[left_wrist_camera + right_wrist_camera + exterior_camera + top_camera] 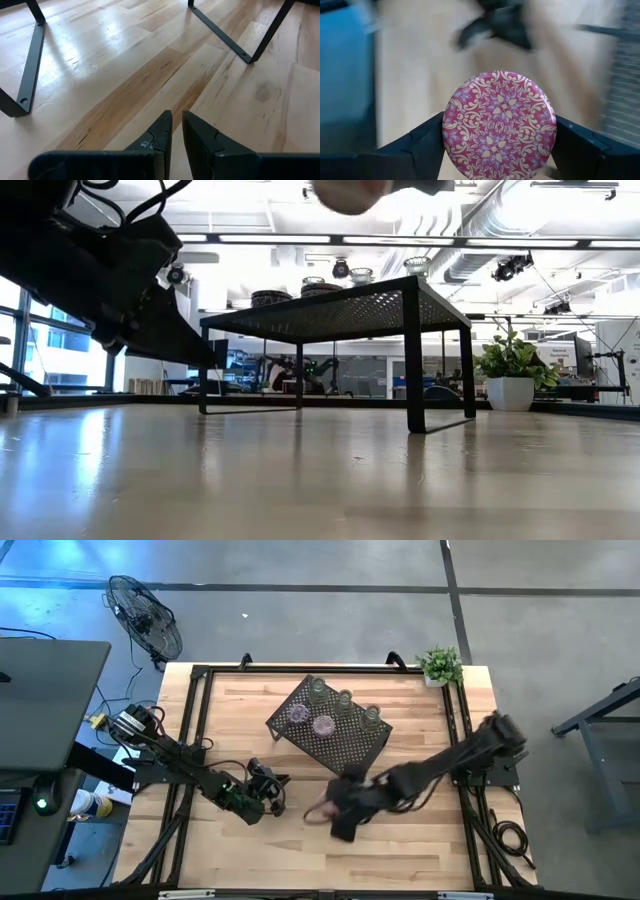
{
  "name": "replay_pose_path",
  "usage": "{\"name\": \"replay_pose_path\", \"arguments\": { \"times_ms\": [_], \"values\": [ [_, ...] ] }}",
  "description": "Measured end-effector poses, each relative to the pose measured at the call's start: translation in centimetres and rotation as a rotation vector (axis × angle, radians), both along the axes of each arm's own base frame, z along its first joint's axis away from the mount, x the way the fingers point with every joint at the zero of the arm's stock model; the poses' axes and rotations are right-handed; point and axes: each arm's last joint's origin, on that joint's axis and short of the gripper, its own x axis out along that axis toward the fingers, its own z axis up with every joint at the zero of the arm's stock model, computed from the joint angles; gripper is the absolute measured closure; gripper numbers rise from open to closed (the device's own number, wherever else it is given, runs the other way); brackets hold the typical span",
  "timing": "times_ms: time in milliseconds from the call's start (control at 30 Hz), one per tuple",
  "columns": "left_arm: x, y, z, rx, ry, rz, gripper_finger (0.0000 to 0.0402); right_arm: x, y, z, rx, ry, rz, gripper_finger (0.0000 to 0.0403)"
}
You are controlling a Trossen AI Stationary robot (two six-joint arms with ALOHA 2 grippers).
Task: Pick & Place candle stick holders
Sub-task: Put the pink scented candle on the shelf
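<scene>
My right gripper is in front of the black rack, shut on a pink patterned candle stick holder. The holder also shows as a pink blur at the top of the low view. Several other holders stand on the rack's top: pale ones along its far side and purple ones nearer. My left gripper is shut and empty, low over the table to the left of the rack; it also shows in the left wrist view. My right gripper pinches the pink holder between its two fingers, which sit on opposite sides of its round wall. The holder's round patterned face is turned toward the wrist camera. The arm comes in from the table's right. The holder is lifted clear of the table.
A small potted plant stands at the far right corner and shows in the low view. The rack's legs stand ahead of my left gripper. Bare wood lies along the near side.
</scene>
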Motion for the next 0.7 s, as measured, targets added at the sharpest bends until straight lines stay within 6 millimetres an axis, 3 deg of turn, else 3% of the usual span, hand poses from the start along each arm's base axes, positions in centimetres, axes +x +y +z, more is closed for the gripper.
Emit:
{"name": "replay_pose_path", "arguments": {
  "times_ms": [133, 367, 533, 700],
  "values": [
    [0.1, 0.0, 0.1, -0.001, -0.01, 0.002, 0.0362, -1.9, -4.0, 2.3, -0.025, 0.037, -0.214, 0.0118],
    [0.1, 0.0, 0.1, 0.003, -0.013, 0.007, 0.0362, -1.5, -10.5, 1.0, -0.088, 0.197, -0.458, 0.0118],
    [0.1, 0.0, 0.1, 0.001, -0.011, 0.004, 0.0362, -0.9, -12.9, 0.6, -0.063, 0.213, -0.516, 0.0118],
    [0.1, 0.0, 0.1, -0.003, -0.007, -0.002, 0.0362, -1.0, -13.6, 0.4, -0.051, 0.239, -0.543, 0.0118]
  ]
}}
